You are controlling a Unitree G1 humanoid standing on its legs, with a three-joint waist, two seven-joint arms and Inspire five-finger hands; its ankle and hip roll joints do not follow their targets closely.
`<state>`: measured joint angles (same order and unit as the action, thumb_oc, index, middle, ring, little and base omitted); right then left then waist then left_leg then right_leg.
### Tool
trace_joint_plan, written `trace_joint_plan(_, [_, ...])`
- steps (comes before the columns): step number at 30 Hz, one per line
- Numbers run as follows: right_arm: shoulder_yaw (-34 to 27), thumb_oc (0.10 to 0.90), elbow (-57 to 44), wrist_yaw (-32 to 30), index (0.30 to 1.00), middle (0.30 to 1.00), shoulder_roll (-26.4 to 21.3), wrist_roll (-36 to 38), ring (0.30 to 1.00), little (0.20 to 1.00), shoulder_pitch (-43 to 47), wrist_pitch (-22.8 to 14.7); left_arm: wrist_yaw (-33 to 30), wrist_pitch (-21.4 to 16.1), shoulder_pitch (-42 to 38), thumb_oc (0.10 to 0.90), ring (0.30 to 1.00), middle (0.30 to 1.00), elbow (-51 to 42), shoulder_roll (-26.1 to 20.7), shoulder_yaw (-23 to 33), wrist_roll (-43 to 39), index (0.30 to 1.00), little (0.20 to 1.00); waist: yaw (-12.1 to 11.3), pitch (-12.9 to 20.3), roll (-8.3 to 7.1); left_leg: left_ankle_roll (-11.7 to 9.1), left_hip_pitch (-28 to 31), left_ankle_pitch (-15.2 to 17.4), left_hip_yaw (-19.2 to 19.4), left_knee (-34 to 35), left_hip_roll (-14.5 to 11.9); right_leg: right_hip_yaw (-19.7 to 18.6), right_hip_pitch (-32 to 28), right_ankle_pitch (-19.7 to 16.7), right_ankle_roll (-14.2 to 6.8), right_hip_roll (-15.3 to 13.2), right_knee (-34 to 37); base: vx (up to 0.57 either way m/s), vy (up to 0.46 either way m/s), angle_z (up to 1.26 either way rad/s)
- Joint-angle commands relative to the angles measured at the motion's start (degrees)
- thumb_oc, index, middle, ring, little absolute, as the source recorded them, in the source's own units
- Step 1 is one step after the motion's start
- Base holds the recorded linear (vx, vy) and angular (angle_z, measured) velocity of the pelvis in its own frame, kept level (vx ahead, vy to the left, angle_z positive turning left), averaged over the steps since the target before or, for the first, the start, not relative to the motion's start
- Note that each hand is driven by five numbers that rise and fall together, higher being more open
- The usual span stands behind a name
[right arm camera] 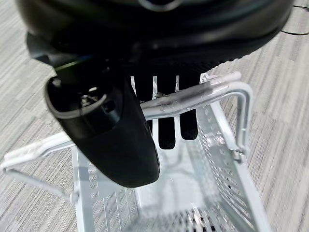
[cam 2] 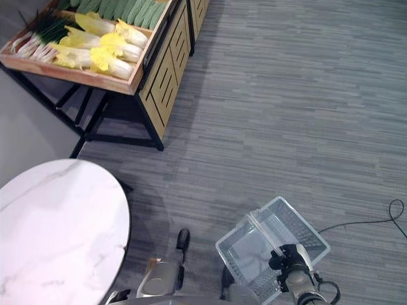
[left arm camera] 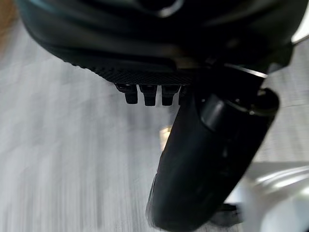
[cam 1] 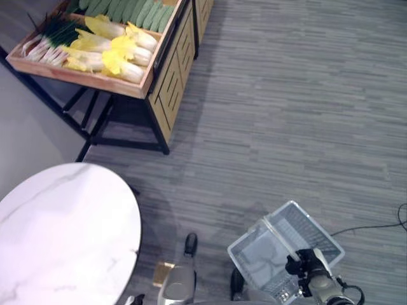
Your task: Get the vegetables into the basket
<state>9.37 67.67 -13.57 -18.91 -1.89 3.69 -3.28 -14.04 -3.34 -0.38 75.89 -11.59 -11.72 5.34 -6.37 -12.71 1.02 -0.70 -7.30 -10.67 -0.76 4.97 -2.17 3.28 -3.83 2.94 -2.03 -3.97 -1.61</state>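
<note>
A white plastic basket hangs low over the floor at the lower right. My right hand is shut on its handle, with the fingers hooked round the bar. The basket holds nothing that I can see. The vegetables lie far off on a wooden stand at the upper left: yellow-white cabbages, green cucumbers and green onions. My left hand hangs beside the round table at the bottom edge, left of centre, its fingers relaxed and holding nothing.
The wooden display tray rests on a black metal frame beside a slatted wooden cabinet. A round white marble table takes up the lower left. Grey striped floor stretches between the stand and the basket.
</note>
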Motion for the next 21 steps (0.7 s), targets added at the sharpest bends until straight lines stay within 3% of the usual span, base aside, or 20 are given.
trace_joint_plan(1, [0.3, 0.4, -4.0, -1.3, 0.3, 0.3, -1.7, 0.6, 0.3, 0.3, -0.8, -1.8, -1.9, 0.2, -0.4, 0.9, 1.0, 1.0, 1.6, -3.1, 0.2, 1.1, 1.0, 1.0, -0.3, 3.6, -3.26, -0.6, -5.2, 3.2, -0.5, -4.4, 1.1, -1.2, 0.5, -3.5, -7.9, -6.3, -3.6, 0.13, 0.285, -0.06])
trace_joint_plan(6, [0.6, 0.4, -3.6, -1.4, 0.3, 0.3, -0.7, 0.8, 0.3, 0.3, 0.2, -1.6, -2.6, 0.2, -1.8, 0.9, 1.0, 1.0, 1.0, -4.3, 0.5, 0.8, 1.0, 1.0, -0.5, 3.3, -4.51, 0.6, -5.3, 5.3, 0.0, -5.7, 2.5, -1.6, 2.2, -8.5, -9.0, -8.0, -5.3, 0.07, 0.14, -0.13])
trace_joint_plan(9, [0.2, 0.4, -3.4, -1.5, 0.3, 0.3, -0.7, 1.2, 0.3, 0.3, 0.8, -1.4, -2.8, 0.3, -2.4, 0.9, 1.0, 1.0, 0.8, -5.2, 0.1, 1.7, 1.0, 1.0, -0.3, 3.0, -5.1, 1.8, -4.9, 7.3, -0.1, -7.3, 4.0, -2.0, 3.1, -13.5, -9.5, -9.3, -7.4, 0.08, 0.145, 0.0])
trace_joint_plan(10, [0.2, 0.4, -3.4, -1.5, 0.3, 0.3, -0.7, 1.2, 0.3, 0.3, 0.8, -1.4, -2.8, 0.3, -2.4, 0.9, 1.0, 1.0, 0.8, -5.2, 0.1, 1.7, 1.0, 1.0, -0.3, 3.0, -5.1, 1.9, -4.9, 7.4, -0.1, -7.3, 4.0, -2.0, 3.1, -13.5, -9.6, -9.3, -7.4, 0.1, 0.152, -0.08])
trace_joint_plan(12, [0.1, 0.4, -4.3, -1.6, 0.3, 0.3, -1.1, 1.1, 0.3, 0.3, 1.1, -1.5, -2.8, 0.5, -2.8, 0.9, 1.0, 1.0, 0.4, -6.2, -0.3, 2.7, 1.0, 1.0, 0.0, 2.5, -4.32, 3.2, -3.5, 8.5, -0.1, -7.4, 4.3, -2.0, 6.2, -16.1, -9.0, -9.4, -14.7, 0.07, 0.191, -0.14])
trace_joint_plan(14, [0.5, 0.4, -4.7, -1.9, 0.3, 0.3, -1.3, 1.2, 0.3, 0.3, 1.4, -1.8, -3.0, 0.8, -4.0, 0.9, 1.0, 1.0, -0.2, -7.6, -0.8, 3.8, 1.0, 1.0, 0.9, 1.3, -2.95, 4.2, -0.9, 9.6, -0.5, -7.1, 3.9, -1.2, 11.1, -15.8, -7.8, -7.7, -22.4, 0.12, 0.224, -0.1])
trace_joint_plan(16, [0.7, 0.4, -5.1, -2.0, 0.3, 0.3, -1.3, 1.1, 0.3, 0.3, 1.5, -1.8, -3.3, 0.8, -4.6, 0.9, 1.0, 1.0, -0.4, -8.1, -0.9, 3.8, 1.0, 1.0, 1.5, 0.8, -2.75, 4.3, 0.4, 9.8, -0.7, -6.5, 3.7, -0.9, 13.2, -14.3, -7.3, -6.9, -23.2, 0.12, 0.07, -0.09])
trace_joint_plan(18, [1.0, 0.4, -5.6, -2.1, 0.3, 0.3, -1.4, 1.1, 0.3, 0.3, 1.8, -2.0, -3.7, 0.6, -5.9, 0.9, 1.0, 1.0, -0.7, -8.8, -0.4, 3.0, 1.0, 1.0, 2.5, -0.1, -2.5, 3.9, 2.4, 10.1, -0.9, -5.9, 3.1, 0.9, 16.5, -10.1, -6.2, -5.2, -19.0, 0.17, -0.021, 0.04])
trace_joint_plan(21, [1.3, 0.4, -6.3, -2.1, 0.3, 0.3, -1.6, 0.7, 0.3, 0.3, 1.7, -2.0, -4.0, 0.4, -6.7, 0.9, 1.0, 1.0, -0.9, -9.1, 0.2, 2.4, 1.0, 1.0, 4.0, -1.2, -2.9, 2.8, 5.7, 11.4, -1.7, -5.0, 2.9, 2.2, 18.0, -10.0, -6.9, -4.5, -9.9, 0.23, -0.108, 0.05])
